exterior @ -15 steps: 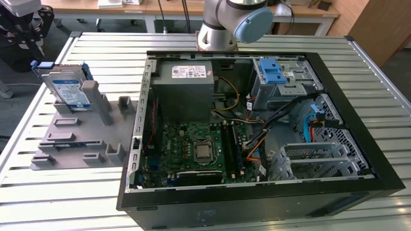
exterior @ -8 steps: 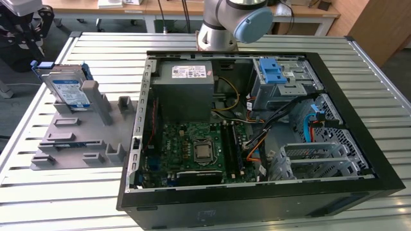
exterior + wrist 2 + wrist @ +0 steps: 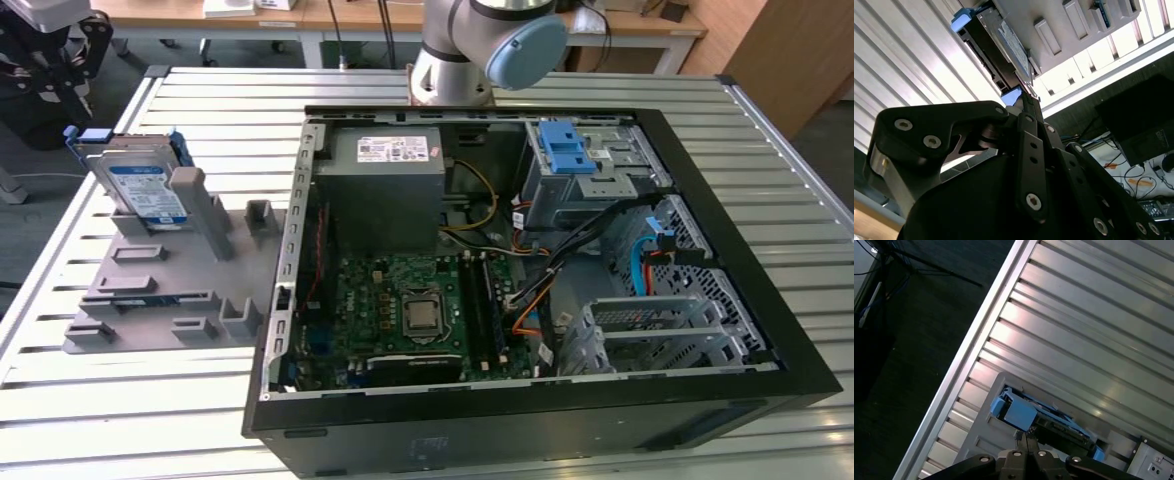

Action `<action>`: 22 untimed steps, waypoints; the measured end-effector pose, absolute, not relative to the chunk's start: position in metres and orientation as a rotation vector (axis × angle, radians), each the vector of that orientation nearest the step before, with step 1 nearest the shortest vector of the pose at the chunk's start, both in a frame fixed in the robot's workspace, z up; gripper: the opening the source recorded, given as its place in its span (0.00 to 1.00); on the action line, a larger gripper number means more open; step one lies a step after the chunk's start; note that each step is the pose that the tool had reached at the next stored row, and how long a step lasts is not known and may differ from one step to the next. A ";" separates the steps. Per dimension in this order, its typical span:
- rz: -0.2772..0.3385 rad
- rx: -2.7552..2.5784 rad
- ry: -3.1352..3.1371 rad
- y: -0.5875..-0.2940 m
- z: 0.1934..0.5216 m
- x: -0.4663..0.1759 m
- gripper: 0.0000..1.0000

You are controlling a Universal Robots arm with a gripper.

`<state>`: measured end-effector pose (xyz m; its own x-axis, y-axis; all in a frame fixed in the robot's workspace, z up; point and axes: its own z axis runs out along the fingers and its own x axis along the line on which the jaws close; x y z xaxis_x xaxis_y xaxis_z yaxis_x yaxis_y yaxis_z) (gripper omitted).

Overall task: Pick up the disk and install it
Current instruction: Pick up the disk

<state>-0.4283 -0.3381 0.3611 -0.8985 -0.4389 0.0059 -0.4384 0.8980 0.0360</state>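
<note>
The disk [image 3: 140, 185] stands on edge in a grey slotted holder [image 3: 174, 290] on the ribbed table, at the exterior view's left. It is silver with a white-and-blue label and sits in a bright blue carrier frame. In both wrist views my gripper [image 3: 1027, 97] [image 3: 1025, 439] hovers apart from the disk [image 3: 1004, 45] [image 3: 1044, 415], near one blue corner of its carrier. The two black fingers are pressed together with nothing between them.
An open black computer case [image 3: 534, 405] lies on the table beside the holder. Inside it are a metal drive cage with blue latches [image 3: 581, 155], a grey power-supply box [image 3: 387, 170], a motherboard [image 3: 400, 310] and loose cables. The arm's base [image 3: 467, 50] stands behind the case.
</note>
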 end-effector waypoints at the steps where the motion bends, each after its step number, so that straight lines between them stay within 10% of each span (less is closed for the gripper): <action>1: -0.053 0.704 -3.047 -0.338 0.361 -0.428 0.11; 22: -0.049 0.900 -3.001 -0.338 0.361 -0.428 0.11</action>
<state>-0.4283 -0.3382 0.3607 -0.8350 -0.5503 -0.0008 -0.5500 0.8345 0.0324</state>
